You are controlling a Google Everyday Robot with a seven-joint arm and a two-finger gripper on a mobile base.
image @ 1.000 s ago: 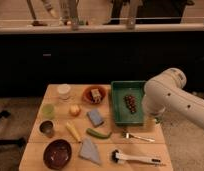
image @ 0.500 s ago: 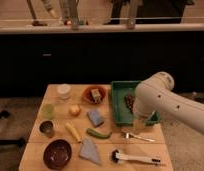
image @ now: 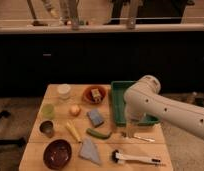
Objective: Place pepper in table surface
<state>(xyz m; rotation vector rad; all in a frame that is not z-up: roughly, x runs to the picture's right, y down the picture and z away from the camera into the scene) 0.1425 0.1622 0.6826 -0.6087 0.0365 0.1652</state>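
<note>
1. Pepper (image: 98,133): the slim green one lies flat on the bare wood of the table (image: 160,150). It is about midway between the left and right edges and somewhat nearer the front edge.
2. It rests between a blue sponge (image: 95,117) toward the back and a grey cloth (image: 90,150) toward the front, just right of a pale yellow vegetable (image: 72,131). It seems to touch none of them, so its weight is on the wood alone.
3. Judged from how it lies, the pepper is already down on the surface, not in the green tray (image: 116,95) along the right edge.
4. The white arm (image: 150,102) bends over the tray, hiding much of it, and points down toward the tray's front rim.
5. The claw (image: 130,126) is at the arm's lower end, near the pepper on its right side but apart from it, just behind a metal utensil (image: 140,137).
6. How far the claw is open cannot be told, nor whether it grips anything, but the pepper is plainly not in it.
</note>
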